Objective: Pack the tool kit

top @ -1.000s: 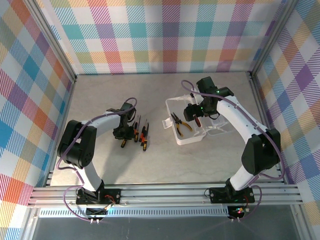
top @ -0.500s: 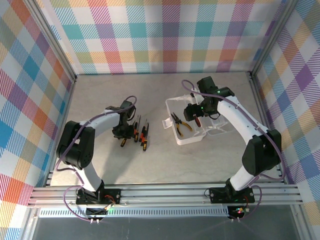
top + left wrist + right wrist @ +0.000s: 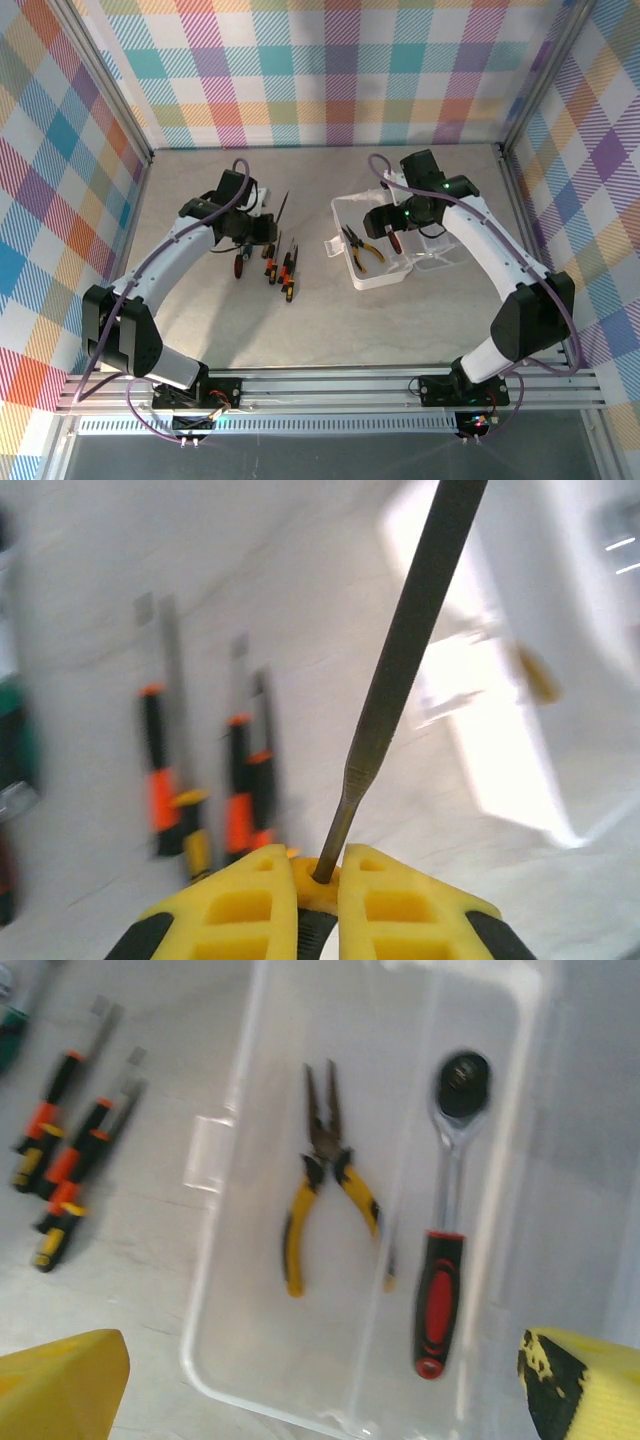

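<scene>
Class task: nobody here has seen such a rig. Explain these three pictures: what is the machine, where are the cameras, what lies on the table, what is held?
Two white robot arms are bolted at the near edge of a table. One camera looks down from above; one rides each wrist, showing its yellow fingers. The left gripper is shut on a tool with a long dark shaft. The right gripper hangs open above a clear plastic box holding yellow pliers and a red-and-black ratchet. Small orange-and-black screwdrivers lie on the table.
</scene>
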{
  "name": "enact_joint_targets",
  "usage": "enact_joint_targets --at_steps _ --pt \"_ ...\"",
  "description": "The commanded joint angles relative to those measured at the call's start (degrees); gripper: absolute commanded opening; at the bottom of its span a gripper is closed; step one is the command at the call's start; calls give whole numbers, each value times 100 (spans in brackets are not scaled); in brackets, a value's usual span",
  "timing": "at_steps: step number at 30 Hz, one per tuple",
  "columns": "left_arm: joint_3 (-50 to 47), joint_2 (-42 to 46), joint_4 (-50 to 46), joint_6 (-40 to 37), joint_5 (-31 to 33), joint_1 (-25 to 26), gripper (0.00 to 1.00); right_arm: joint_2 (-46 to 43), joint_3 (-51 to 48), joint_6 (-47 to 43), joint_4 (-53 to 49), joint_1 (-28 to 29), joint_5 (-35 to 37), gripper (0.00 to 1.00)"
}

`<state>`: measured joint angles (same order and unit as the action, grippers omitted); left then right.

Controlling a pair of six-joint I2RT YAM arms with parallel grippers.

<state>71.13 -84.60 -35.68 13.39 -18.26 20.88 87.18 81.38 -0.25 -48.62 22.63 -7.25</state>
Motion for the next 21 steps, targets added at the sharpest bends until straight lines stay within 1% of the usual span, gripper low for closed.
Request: enact_joint_targets --at_steps 1,4,6,7,10,13,16,18,21 --pt "38 -213 1688 860 -1591 46 4 -326 -248 166 646 214 -1024 99" --pt "32 -458 2861 1516 -2073 111 4 -550 -610 462 1422 408 -1602 99" --pt "-13 -638 3682 2034 -2352 181 4 -629 -841 639 1941 549 -1850 99" --pt "-20 -757 4116 2335 -2509 232 5 -638 -930 695 2127 628 -1861 99" --pt "-105 -1065 5320 3135 -2813 372 5 -515 -997 769 2474 742 -1778 92" --pt "-199 -1328 6313 3820 -2975 484 5 -273 -851 753 2490 802 -1667 86" --pt "-266 -1458 6839 4163 -3021 534 5 -126 -766 745 2557 847 -1524 79" --pt "-297 -1473 6917 4208 -3027 565 5 -68 -713 755 2577 857 -1380 76" --pt "-326 -1470 6926 4213 -3034 600 5 -34 -657 779 2584 862 -1105 68"
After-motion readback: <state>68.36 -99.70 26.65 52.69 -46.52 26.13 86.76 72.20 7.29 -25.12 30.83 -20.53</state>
